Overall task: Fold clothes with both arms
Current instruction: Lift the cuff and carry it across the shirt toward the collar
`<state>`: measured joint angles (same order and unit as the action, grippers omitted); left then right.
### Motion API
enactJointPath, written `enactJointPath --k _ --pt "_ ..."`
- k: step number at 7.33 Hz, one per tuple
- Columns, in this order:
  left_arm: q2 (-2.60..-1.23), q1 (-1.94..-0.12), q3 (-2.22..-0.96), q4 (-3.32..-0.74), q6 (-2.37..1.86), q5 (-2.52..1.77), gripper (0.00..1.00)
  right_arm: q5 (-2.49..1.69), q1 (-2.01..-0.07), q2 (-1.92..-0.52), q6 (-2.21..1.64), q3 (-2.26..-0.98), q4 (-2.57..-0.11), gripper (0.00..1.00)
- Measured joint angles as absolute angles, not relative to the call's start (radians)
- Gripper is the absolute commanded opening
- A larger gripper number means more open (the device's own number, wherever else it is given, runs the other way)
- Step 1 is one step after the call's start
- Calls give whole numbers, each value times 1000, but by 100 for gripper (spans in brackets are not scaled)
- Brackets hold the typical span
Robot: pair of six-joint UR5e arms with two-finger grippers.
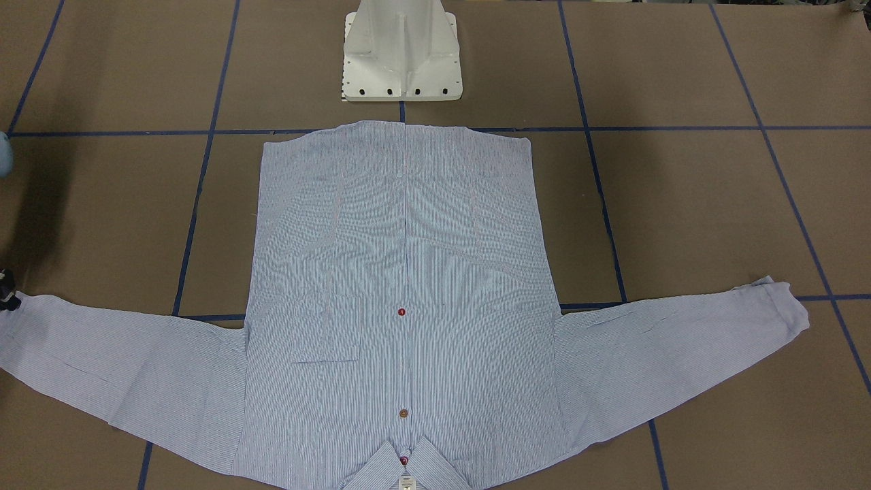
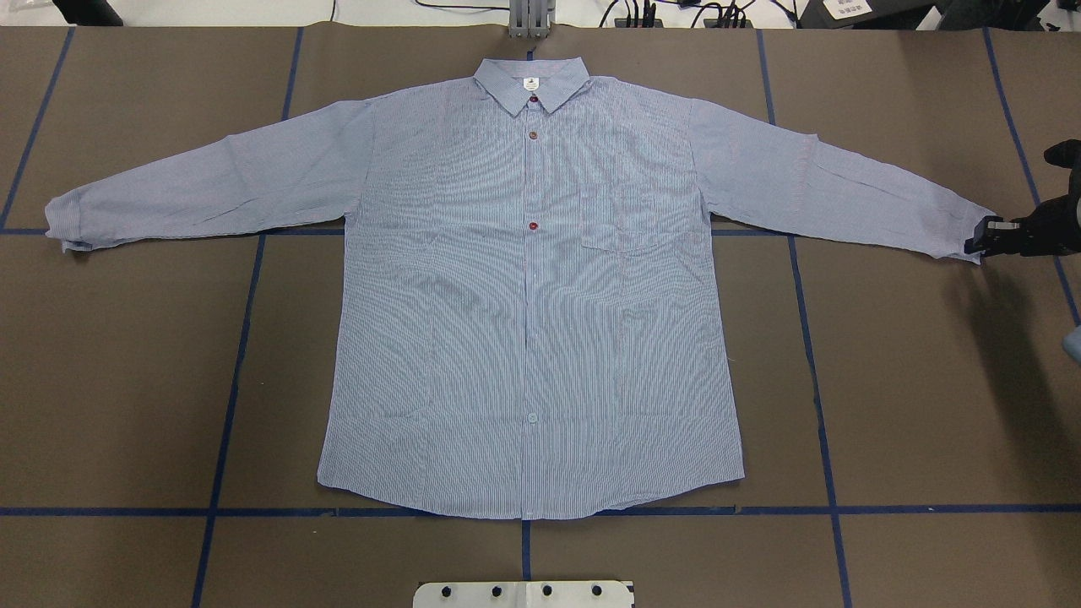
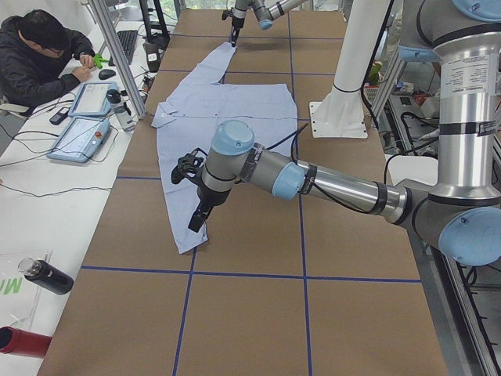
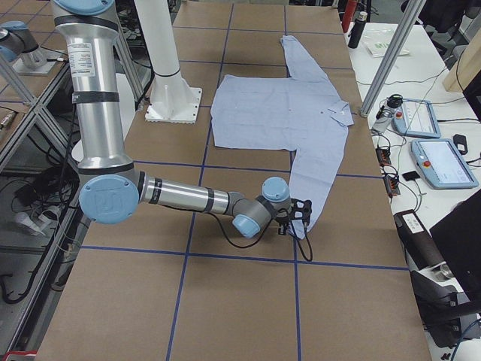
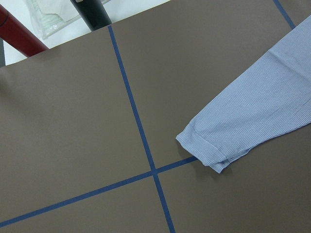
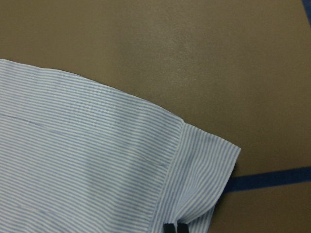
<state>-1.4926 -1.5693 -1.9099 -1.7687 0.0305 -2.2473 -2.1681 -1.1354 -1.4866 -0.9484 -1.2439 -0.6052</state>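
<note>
Almost all of the folding is still to do. The shirt [image 2: 532, 295] lies flat on the table [image 2: 127, 380], front up, with both sleeves spread wide and nothing folded over. The right tool [image 2: 980, 239] sits at the right cuff [image 6: 204, 165]; its tips are nearly together and apparently pinch the edge. The left tool [image 3: 196, 222] hangs over the sleeve near the left cuff [image 5: 201, 150], and it cannot be told whether it is open or closed. Both sleeves and the body remain to be folded.
</note>
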Motion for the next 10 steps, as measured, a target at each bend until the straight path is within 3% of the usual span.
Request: enactJointPath --k 3,5,7,10 --pt "-1493 -1569 -1909 -1769 31 -2247 100 -2200 -1140 -1480 -950 -1316 -634 0" --pt "-1493 -1569 -1911 -1769 30 -2247 100 -2219 -1151 -1455 -951 -1475 -810 0" --pt "-1493 -1569 -1910 -1769 30 -2247 100 -2214 -1149 -1328 -954 -1658 -1145 0" --pt "-1494 -1569 -1909 -1769 29 -2247 100 -2110 -1042 -1055 -970 -1704 -1405 0"
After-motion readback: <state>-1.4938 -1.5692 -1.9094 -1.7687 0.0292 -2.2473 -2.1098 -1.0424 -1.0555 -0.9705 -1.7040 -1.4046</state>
